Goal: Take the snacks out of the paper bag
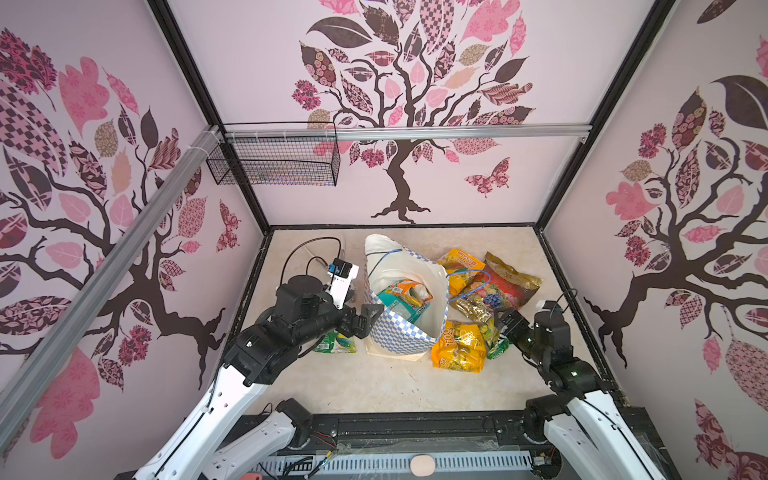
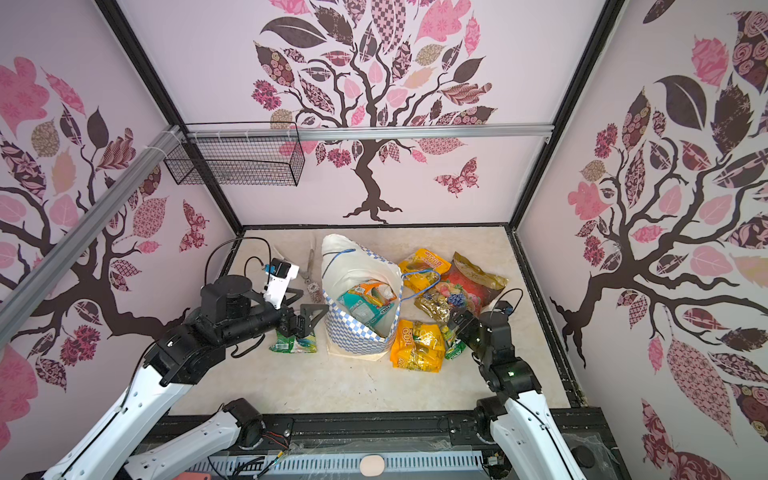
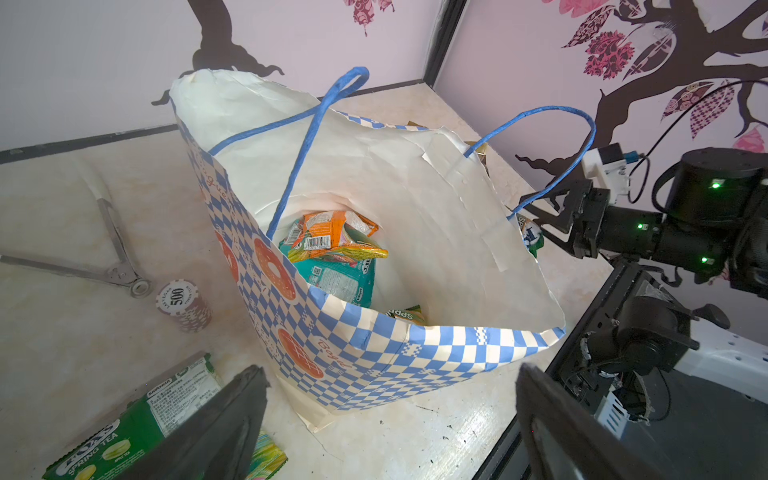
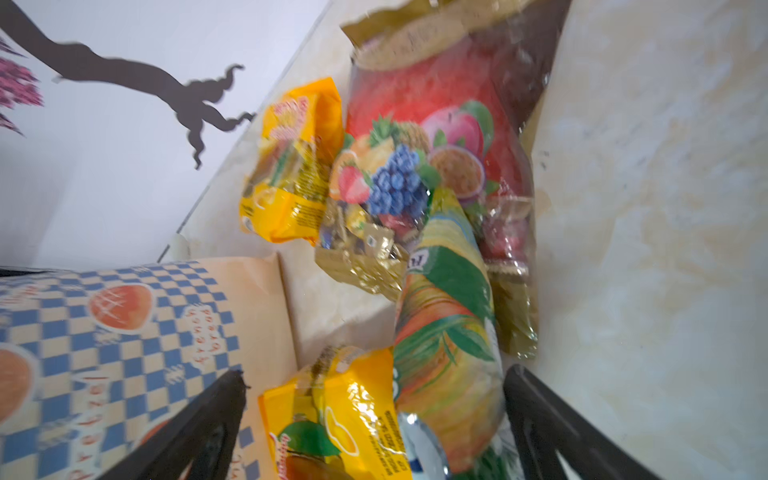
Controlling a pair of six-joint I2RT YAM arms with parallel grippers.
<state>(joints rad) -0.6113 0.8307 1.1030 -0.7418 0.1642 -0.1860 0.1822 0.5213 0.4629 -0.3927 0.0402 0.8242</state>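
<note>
Surface: pale marbled tabletop (image 1: 365,386), walled in by my pink tree-print booth.
Bag: the paper bag (image 1: 399,334) stands upright mid-table, mouth open.
Inside: I see an orange packet (image 3: 332,232) lying on a teal packet (image 3: 340,282).
Outside, right: near yellow packet (image 1: 457,349), far yellow packet (image 1: 459,266), gold-red fruit packet (image 1: 509,286) and green-striped packet (image 4: 444,324).
Outside, left: green tea packet (image 3: 137,424).
Left gripper (image 1: 365,320): jaws wide apart, empty, beside the bag.
Right gripper (image 1: 502,323): jaws wide apart, straddling the green-striped packet.
</note>
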